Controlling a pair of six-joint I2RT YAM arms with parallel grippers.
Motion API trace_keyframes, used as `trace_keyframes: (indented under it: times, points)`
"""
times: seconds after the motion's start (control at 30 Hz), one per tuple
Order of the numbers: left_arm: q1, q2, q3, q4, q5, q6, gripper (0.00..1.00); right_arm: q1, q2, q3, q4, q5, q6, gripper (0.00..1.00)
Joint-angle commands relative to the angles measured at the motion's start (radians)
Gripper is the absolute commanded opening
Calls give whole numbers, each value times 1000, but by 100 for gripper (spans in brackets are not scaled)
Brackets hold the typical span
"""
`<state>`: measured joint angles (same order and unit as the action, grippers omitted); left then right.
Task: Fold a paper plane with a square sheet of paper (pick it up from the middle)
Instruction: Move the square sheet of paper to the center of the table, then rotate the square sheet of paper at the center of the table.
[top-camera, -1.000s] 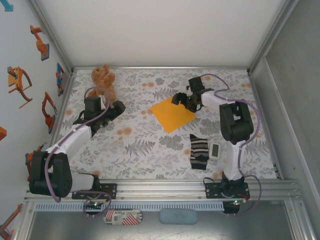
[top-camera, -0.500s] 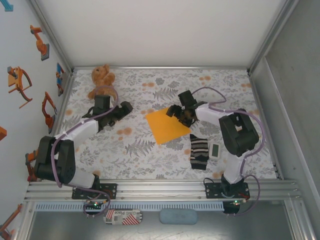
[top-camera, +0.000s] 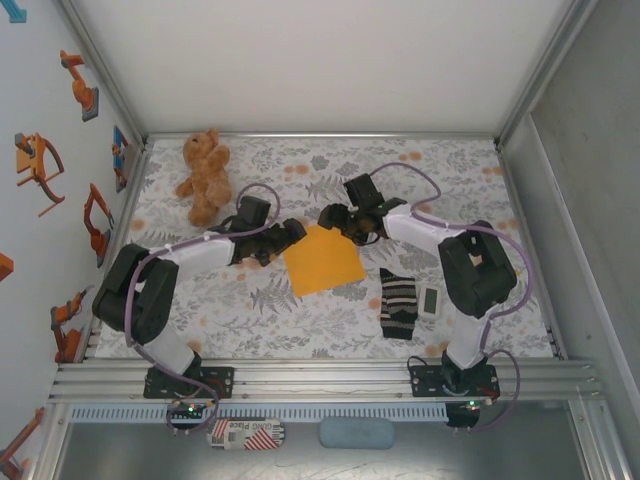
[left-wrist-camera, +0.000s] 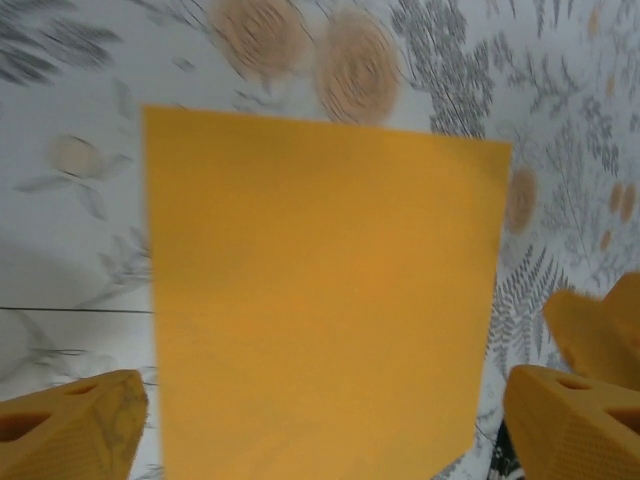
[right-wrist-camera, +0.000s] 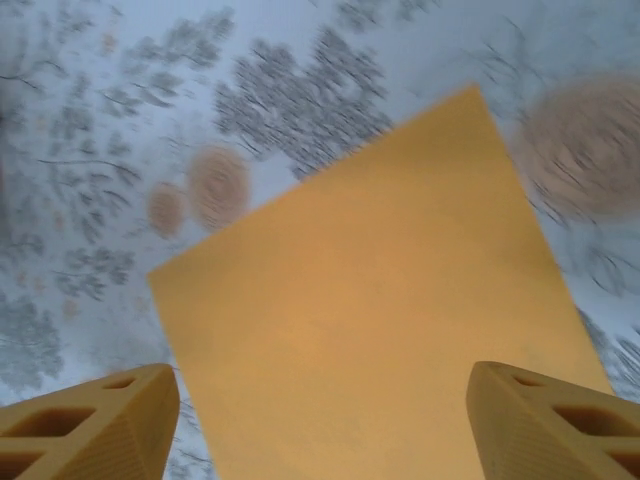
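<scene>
Sheet of paper (top-camera: 323, 260) lies flat and unfolded mid tabletop (top-camera: 300, 310), turned slightly, no crease visible. So no fold made yet; the step in hand looks like the approach for the first pickup.

Left fingers (left-wrist-camera: 72, 428) are spread wide, nothing between them, with the sheet seen in the gap below. In the top view they sit just beside the sheet's left corner. Right fingers (right-wrist-camera: 560, 425) are also spread wide and empty, hovering by the far corner. Cannot tell if either pair touches the paper.

Sock (top-camera: 398, 302) is near the sheet's right side, apart from it. White device (top-camera: 430, 301) sits just beside the sock. Teddy bear (top-camera: 205, 175) is well apart at far left.

Next move, as I judge it: shift one pair in from the corner to the sheet's middle, lower to the surface, then pinch so the thin paper buckles up into the grip. A flat sheet is likely to slide instead of lifting, so the other pair may need to pin it down.
</scene>
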<state>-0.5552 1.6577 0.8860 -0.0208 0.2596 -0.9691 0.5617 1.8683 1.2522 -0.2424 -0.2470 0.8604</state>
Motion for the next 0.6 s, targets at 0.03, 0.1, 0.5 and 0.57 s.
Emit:
trace_keyframes:
  times: [0.03, 0.1, 0.5, 0.57]
  points:
    - [-18, 81, 74, 9, 28, -46, 83, -40, 96, 41, -64, -100, -127, 63]
    - [-20, 106, 99, -16, 0, -50, 78, -50, 115, 51, -57, -105, -130, 59]
    - [-15, 191, 182, -168, -69, 22, 72, -68, 150, 41, -113, -85, -132, 51]
    - [-12, 205, 196, -182, -67, 41, 74, -68, 134, 11, -112, -80, -105, 51]
